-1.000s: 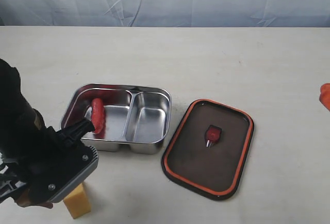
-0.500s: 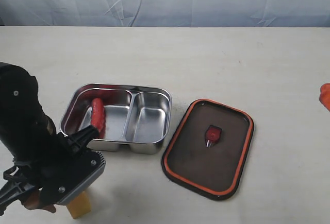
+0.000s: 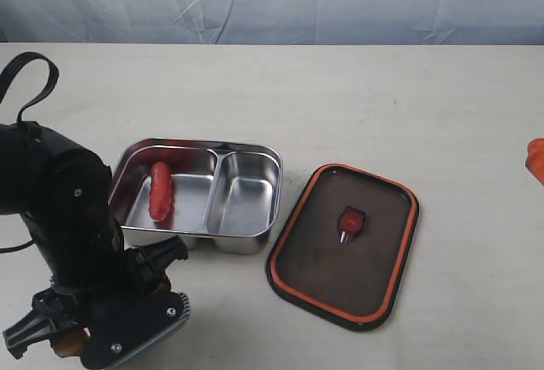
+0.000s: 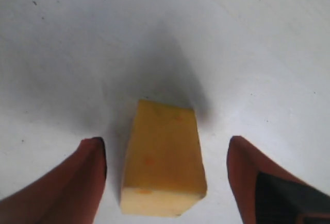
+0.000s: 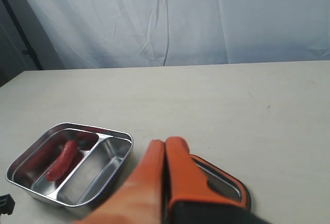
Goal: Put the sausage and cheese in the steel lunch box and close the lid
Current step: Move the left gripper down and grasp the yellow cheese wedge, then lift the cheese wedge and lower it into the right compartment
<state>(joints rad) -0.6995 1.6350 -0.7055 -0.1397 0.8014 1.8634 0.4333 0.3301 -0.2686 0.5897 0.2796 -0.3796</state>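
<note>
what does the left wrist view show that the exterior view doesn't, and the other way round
Only the left wrist view: the cheese lying on the table between the open jaws of the left gripper; in the exterior view the left arm covers that spot. Only the exterior view: the sausage in the larger compartment of the steel lunch box, and the lid lying beside it. Both: the pale table.
</note>
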